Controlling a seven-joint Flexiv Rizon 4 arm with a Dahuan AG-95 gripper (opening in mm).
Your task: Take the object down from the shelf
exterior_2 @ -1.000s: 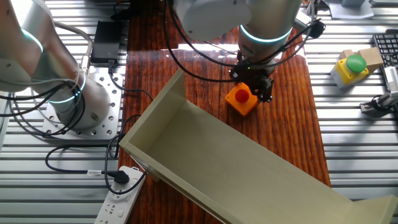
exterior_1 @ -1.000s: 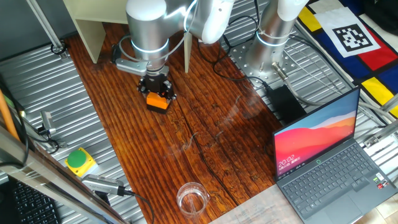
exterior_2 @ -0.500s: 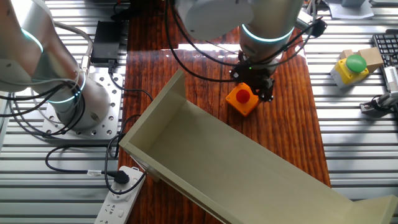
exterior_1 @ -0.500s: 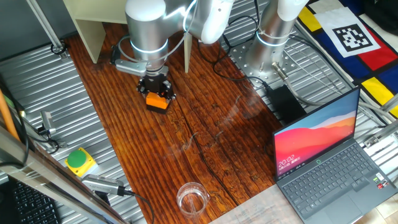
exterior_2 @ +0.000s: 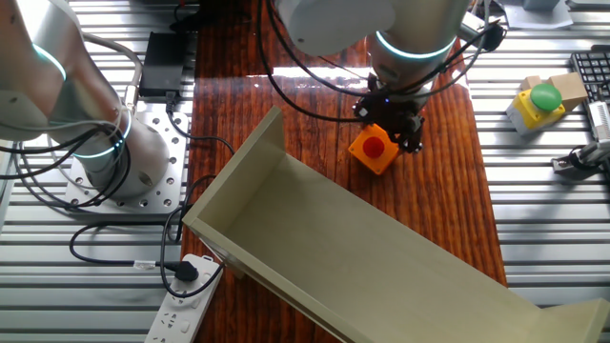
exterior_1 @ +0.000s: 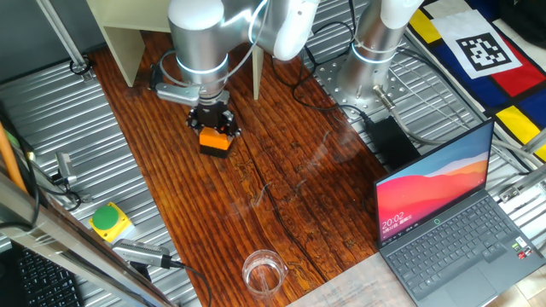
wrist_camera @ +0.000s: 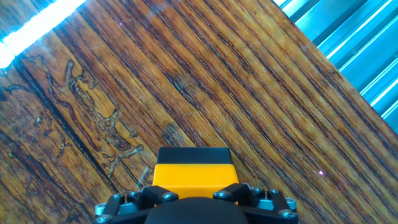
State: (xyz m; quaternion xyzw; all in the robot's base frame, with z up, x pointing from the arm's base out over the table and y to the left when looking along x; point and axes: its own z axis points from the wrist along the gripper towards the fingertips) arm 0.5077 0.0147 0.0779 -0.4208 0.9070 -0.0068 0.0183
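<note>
Just in front of the shelf (exterior_2: 381, 257), the orange box (exterior_2: 373, 151) sits on the wooden bench (exterior_1: 256, 196) with the gripper (exterior_1: 213, 126) right over it. Its fingertips are hidden behind the box and the gripper's body, so whether they clamp it cannot be told. Hand view shows only the box's near edge, cut off by the mount.

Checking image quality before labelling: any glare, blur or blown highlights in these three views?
One fixed view: sharp, with a pale reflective streak on the wooden tabletop near the laptop. The other fixed view: a bright glare band across the far edge of the wood, behind the gripper. Hand view: blown-out white strip at top left; wood grain crisp, orange box in focus.
</note>
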